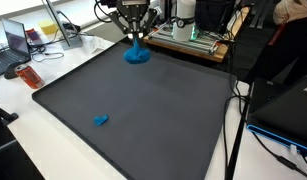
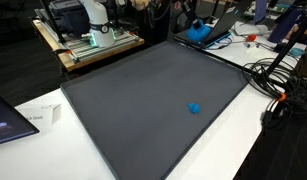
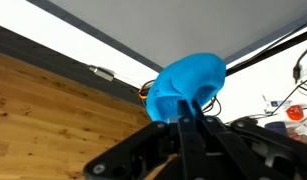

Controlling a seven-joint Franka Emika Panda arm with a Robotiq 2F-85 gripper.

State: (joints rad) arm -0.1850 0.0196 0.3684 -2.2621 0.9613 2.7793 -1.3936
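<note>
From where I stand, everything arranges itself around the big dark mat [image 1: 153,110] that covers most of the white table. Off the mat's left side, a laptop [image 1: 17,41] sits open. An orange object [image 1: 30,76] lies just beside the mat's left corner. On the mat itself, toward its near left part, lies a small blue piece [image 1: 101,120], alone and well apart from the arm. It shows in both exterior views.

At the mat's far edge, the gripper [image 1: 138,38] hangs pointing down, its jaws clamped together on a blue cloth [image 1: 138,54]. The cloth bunches beneath the fingers, right at the mat's border. Its lower folds hang well clear of the surface. In the wrist view the cloth [image 3: 189,84] bulges out past the closed fingers [image 3: 183,135], with the mat's edge behind it.

Past the mat's far right edge, a machine [image 1: 189,22] stands on a wooden board [image 1: 188,46]. Off the mat's right side, dark cables [image 1: 236,120] trail down across the table.
</note>
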